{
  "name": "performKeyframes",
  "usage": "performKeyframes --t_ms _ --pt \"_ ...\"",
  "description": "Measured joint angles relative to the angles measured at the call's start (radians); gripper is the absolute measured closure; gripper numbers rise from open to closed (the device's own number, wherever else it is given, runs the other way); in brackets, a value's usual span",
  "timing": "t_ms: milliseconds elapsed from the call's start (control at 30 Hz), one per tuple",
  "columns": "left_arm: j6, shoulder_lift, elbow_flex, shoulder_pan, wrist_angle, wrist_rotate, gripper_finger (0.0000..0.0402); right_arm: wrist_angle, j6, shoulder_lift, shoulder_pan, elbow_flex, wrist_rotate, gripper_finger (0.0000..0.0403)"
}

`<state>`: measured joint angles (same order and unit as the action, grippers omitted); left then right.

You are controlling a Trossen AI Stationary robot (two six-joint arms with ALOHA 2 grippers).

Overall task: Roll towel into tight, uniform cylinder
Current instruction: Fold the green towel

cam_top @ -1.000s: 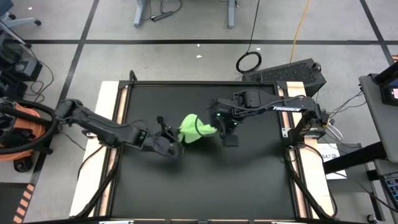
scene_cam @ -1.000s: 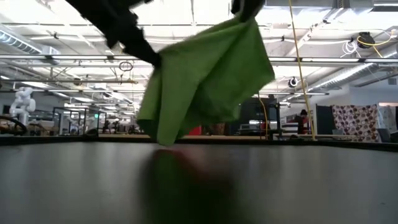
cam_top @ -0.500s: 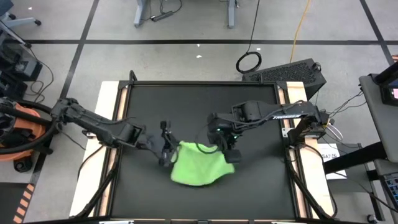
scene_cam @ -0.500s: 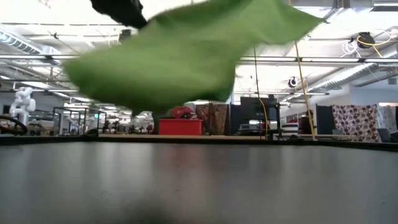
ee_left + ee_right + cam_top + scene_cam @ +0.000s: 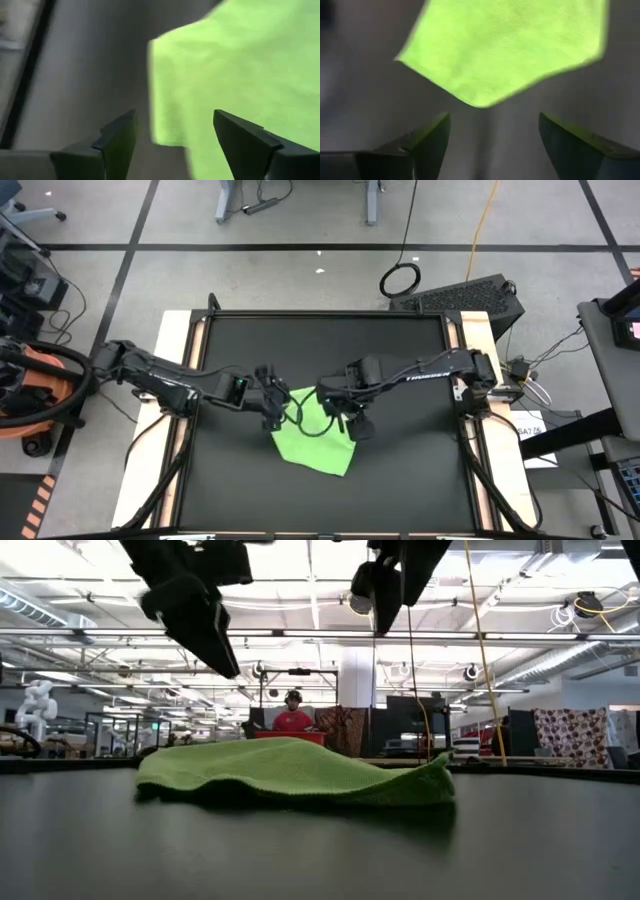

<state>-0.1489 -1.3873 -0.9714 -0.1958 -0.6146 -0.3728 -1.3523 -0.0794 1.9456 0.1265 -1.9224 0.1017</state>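
The towel lay spread out near the middle of the counter. The left pincer and right pincer hung just above it. Both were wide open and held nothing.

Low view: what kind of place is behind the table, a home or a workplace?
Likely a large open lab or workshop: exposed ceiling beams and pipes, a white humanoid robot at far left, and a person in red at a distant bench.

soft, finely woven cloth towel – on matt black mat.
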Motion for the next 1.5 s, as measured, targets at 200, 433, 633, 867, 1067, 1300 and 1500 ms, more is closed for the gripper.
performKeyframes --t_ms 200,433,633,867,1067,1300,1500 --pt "0.005 0.008 0.0 -0.12 0.017 0.196 0.0137 0.108 -0.019 0.018 0.116 0.0 0.071 0.0134" --pt "-0.053 -0.01 0.0 -0.298 0.069 0.189 0.0152 0.294 0.02 0.018 0.28 0.0 0.021 0.0162" --pt "-0.082 -0.093 0.0 -0.401 0.124 0.107 0.0153 0.42 0.035 0.047 0.398 0.089 -0.153 0.0178" --pt "-0.095 -0.249 0.002 -0.442 0.185 0.104 0.0153 0.656 0.166 0.05 0.403 0.306 -0.163 0.0199" --pt "-0.157 -0.338 0.001 -0.446 0.228 0.074 0.0153 0.79 0.225 0.05 0.404 0.415 -0.236 0.0217" --pt "-0.169 -0.374 0.001 -0.451 0.248 -0.011 0.0153 0.853 0.259 0.05 0.403 0.513 -0.271 0.0237" --pt "-0.187 -0.379 0.001 -0.442 0.251 -0.061 0.0153 0.942 0.278 0.05 0.389 0.603 -0.305 0.0241"
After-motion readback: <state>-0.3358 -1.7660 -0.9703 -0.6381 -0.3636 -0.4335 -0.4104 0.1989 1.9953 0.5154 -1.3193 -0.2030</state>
